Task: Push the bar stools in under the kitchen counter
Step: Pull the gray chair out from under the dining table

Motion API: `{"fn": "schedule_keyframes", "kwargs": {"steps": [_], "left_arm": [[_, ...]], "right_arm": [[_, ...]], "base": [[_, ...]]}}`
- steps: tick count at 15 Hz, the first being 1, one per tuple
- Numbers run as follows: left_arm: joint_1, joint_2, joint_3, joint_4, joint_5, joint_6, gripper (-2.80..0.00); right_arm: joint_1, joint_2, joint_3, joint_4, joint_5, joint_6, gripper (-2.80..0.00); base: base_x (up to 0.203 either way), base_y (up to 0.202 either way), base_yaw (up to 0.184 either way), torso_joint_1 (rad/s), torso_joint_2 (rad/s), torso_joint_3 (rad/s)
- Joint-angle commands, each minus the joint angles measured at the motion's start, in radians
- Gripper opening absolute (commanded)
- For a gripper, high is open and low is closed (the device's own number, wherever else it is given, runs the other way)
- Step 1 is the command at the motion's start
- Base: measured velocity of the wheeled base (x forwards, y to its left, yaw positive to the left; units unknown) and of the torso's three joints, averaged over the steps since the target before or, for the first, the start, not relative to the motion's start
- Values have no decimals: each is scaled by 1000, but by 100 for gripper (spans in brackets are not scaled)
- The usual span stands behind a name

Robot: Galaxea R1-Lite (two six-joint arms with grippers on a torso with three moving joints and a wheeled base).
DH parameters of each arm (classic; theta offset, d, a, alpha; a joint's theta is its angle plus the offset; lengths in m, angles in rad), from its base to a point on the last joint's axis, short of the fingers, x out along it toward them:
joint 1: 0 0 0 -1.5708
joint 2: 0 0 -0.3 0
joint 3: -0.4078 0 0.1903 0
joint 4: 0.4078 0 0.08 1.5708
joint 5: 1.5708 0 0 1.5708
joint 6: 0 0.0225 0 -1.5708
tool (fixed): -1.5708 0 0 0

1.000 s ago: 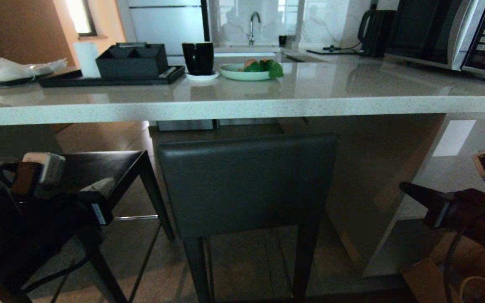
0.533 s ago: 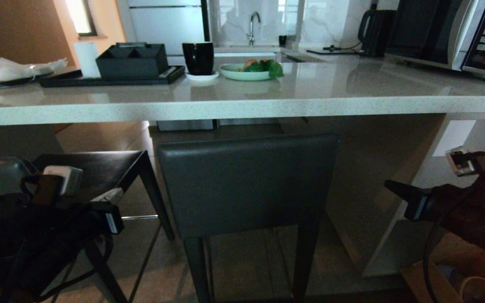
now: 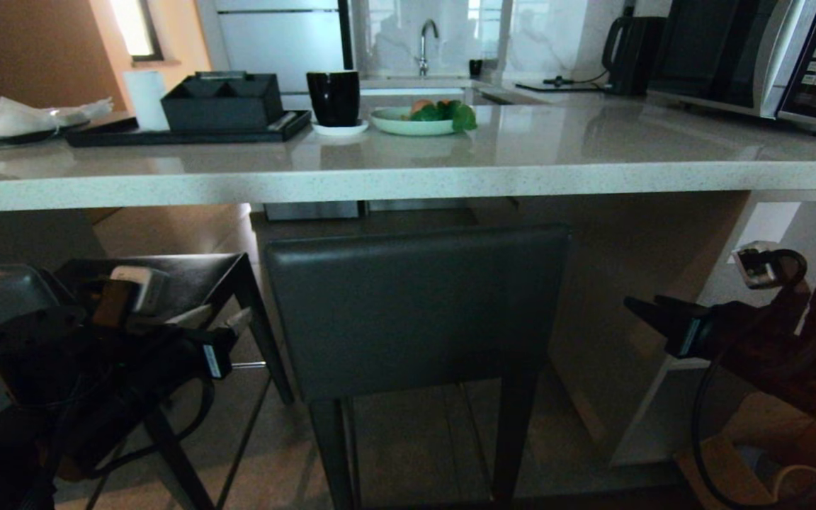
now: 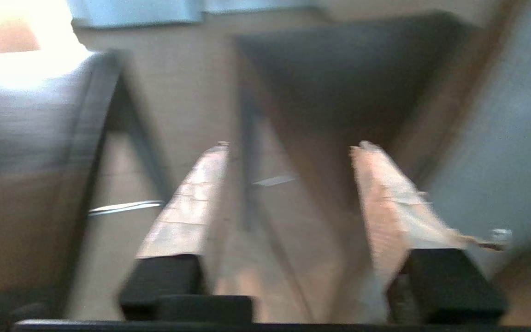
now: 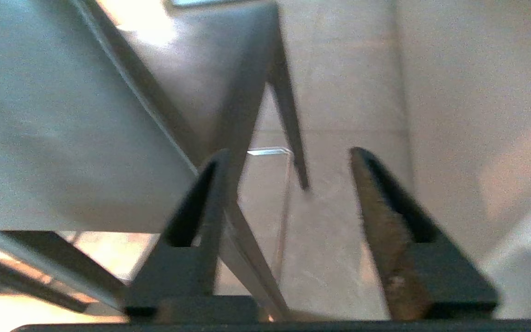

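One of the bar stools (image 3: 415,312) stands in front of me, dark grey backrest towards me, its seat partly under the kitchen counter (image 3: 408,180). The other stool (image 3: 174,276) stands to its left, turned sideways, dark seat near the counter's edge. My left gripper (image 3: 220,319) hovers open in front of that seat, left of the centre backrest; in the left wrist view the left gripper (image 4: 288,145) frames floor and a stool leg. My right gripper (image 3: 638,304) is open, right of the centre stool; in the right wrist view the right gripper (image 5: 288,154) sits beside the backrest (image 5: 62,138). Neither touches a stool.
The counter's side panel (image 3: 635,283) stands close on the right of the centre stool. On the counter are a black tray with a box (image 3: 188,124), a black cup (image 3: 333,98), a plate of food (image 3: 422,117), a kettle (image 3: 631,53) and a microwave (image 3: 755,57). A cardboard box (image 3: 716,467) lies lower right.
Both grippers have gone from shut to open. Both arms have sunk a little and reached forward, closing in on the centre stool from either side. The stools have not moved.
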Motion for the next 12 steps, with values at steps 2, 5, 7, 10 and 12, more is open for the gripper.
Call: {"fn": "schedule_keyframes", "kwargs": {"steps": [2, 5, 7, 10, 12], "left_arm": [[53, 11, 15, -10, -247, -26, 0], [187, 5, 25, -10, -468, -31, 0], [213, 18, 20, -10, -570, -30, 0], [162, 70, -21, -32, -696, -27, 0], [123, 137, -63, -86, -700, -29, 0]], "right_arm": [[-73, 118, 10, -153, 198, -5, 0], [-190, 251, 2, -322, 442, -11, 0], [-218, 294, -35, -351, 629, -9, 0], [-221, 363, -145, -357, 777, -4, 0], [-203, 413, -223, -356, 829, -1, 0]], "base": [[0, 0, 0, 0, 0, 0], [0, 0, 0, 0, 0, 0], [0, 0, 0, 0, 0, 0], [0, 0, 0, 0, 0, 0], [0, 0, 0, 0, 0, 0]]}}
